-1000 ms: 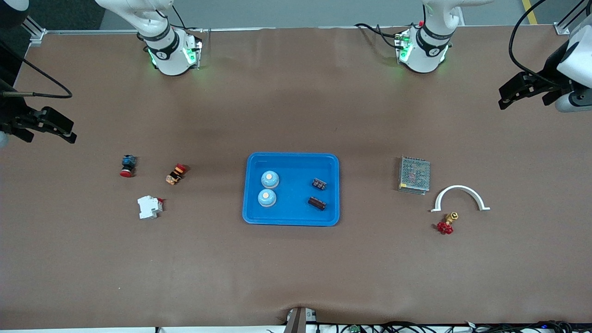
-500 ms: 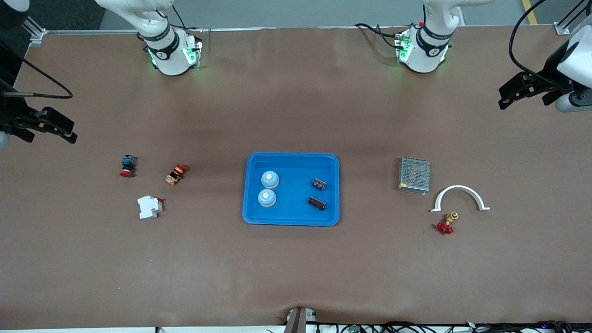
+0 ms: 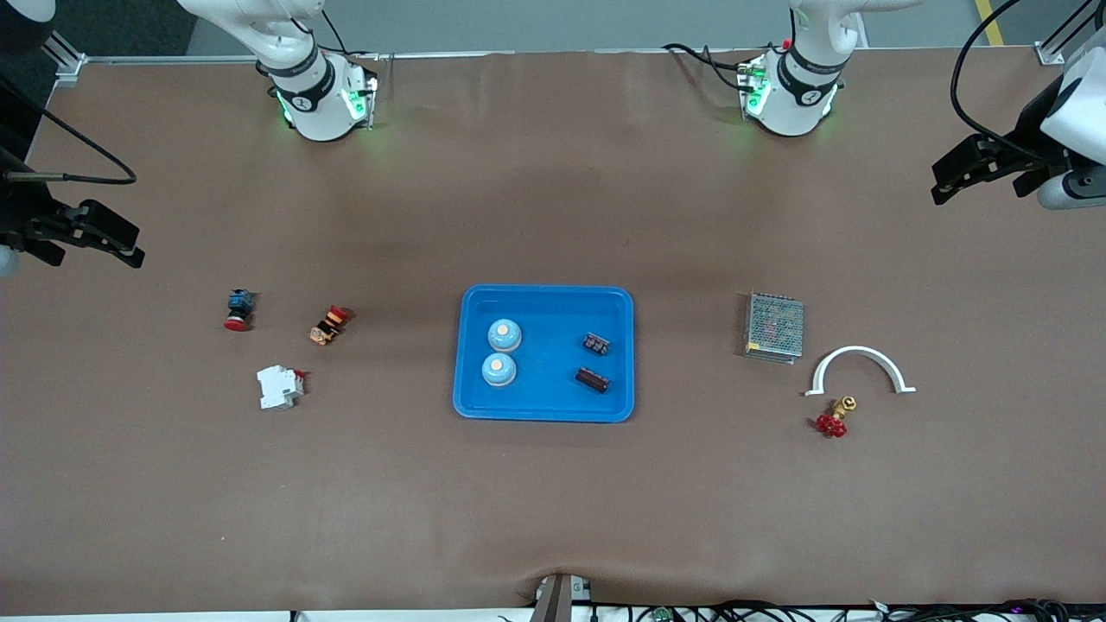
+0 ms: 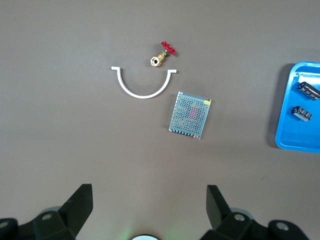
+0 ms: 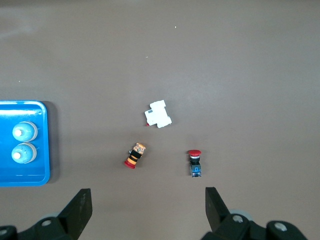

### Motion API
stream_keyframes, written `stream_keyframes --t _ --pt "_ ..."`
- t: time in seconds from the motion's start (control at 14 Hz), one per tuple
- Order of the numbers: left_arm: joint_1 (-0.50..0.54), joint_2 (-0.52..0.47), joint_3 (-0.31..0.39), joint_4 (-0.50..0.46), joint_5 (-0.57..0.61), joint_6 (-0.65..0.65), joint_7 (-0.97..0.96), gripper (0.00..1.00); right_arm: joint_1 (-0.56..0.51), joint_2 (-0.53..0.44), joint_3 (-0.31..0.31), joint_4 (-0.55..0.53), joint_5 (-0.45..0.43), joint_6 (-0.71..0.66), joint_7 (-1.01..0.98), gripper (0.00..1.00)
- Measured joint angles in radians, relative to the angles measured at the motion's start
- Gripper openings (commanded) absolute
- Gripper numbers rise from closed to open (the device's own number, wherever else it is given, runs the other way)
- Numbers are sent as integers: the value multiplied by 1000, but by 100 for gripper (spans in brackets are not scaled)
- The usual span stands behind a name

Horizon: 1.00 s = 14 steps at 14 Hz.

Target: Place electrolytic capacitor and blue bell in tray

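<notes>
The bright-blue tray (image 3: 549, 397) lies mid-table. Inside it, two blue bells (image 3: 505, 334) (image 3: 498, 370) stand on the side toward the right arm's end. Two dark electrolytic capacitors (image 3: 595, 344) (image 3: 592, 379) lie on the side toward the left arm's end. The right wrist view shows the tray (image 5: 42, 145) and bells (image 5: 24, 132). The left wrist view shows the tray (image 4: 290, 135) and capacitors (image 4: 308, 90). My left gripper (image 3: 985, 177) (image 4: 149, 200) hangs open and empty over the table's left-arm end. My right gripper (image 3: 91, 250) (image 5: 147, 202) hangs open and empty over the right-arm end.
Toward the left arm's end lie a grey mesh box (image 3: 774, 326), a white arc (image 3: 859, 370) and a red-handled brass valve (image 3: 833, 419). Toward the right arm's end lie a red push button (image 3: 238, 309), an orange-black part (image 3: 328, 325) and a white breaker (image 3: 279, 386).
</notes>
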Motion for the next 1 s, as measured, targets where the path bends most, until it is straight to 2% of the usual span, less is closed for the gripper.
stream_keyframes --t 0.43,0.86,1.0 --pt "2 0 7 15 0 2 19 100 0 1 6 -3 1 -83 0 100" --pt "2 0 8 17 0 2 52 100 0 1 8 -5 5 -86 0 100" --pt "2 0 8 17 0 2 53 100 0 1 7 -5 33 -86 3 100"
